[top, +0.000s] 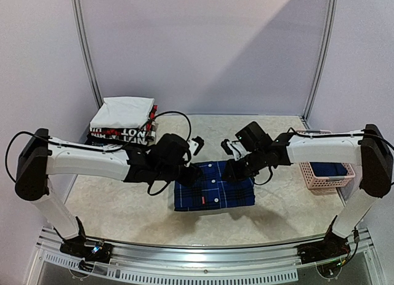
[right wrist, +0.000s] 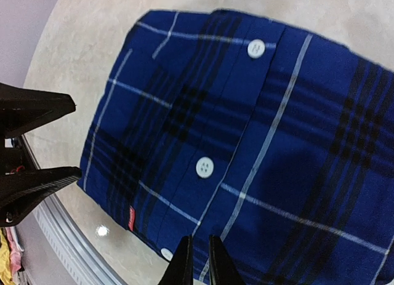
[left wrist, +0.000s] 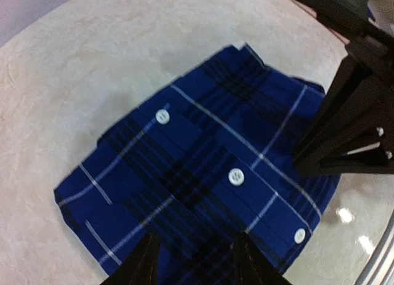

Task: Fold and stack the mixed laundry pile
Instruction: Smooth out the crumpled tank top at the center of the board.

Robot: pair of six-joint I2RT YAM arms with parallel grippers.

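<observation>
At mid-table, somewhat nearer the front edge than the back: dark-blue plaid shirt with thin white lines [top: 214, 185], folded to a flat rectangle. Button placket up, round white buttons [right wrist: 204, 167] in a row, small red tag [right wrist: 132, 218] at one edge. Flat on the pale marbled tabletop [top: 117, 205].

Over its far left corner: left gripper [top: 194, 173], jaws parted, fingers [left wrist: 146, 263] apart above the cloth with nothing between them. Over its far edge, right of the middle: right gripper [top: 233, 170], fingers [right wrist: 182, 263] drawn nearly together, only a slit left. No cloth is pinched there.

Well apart to the right, by the table's right edge and under the right forearm: pink plastic lattice basket [top: 308, 174], with a navy garment [top: 329, 169] inside, print not visible. Well apart at the back left, behind the left arm: stack of folded garments [top: 123, 119], white on top, black with white letters beneath.

Bare tabletop left of the shirt, between shirt and basket, and behind the shirt up to the grey wall panel [top: 203, 45]. Only a narrow strip in front, ending at the ribbed metal rail [top: 197, 251] along the near edge.
</observation>
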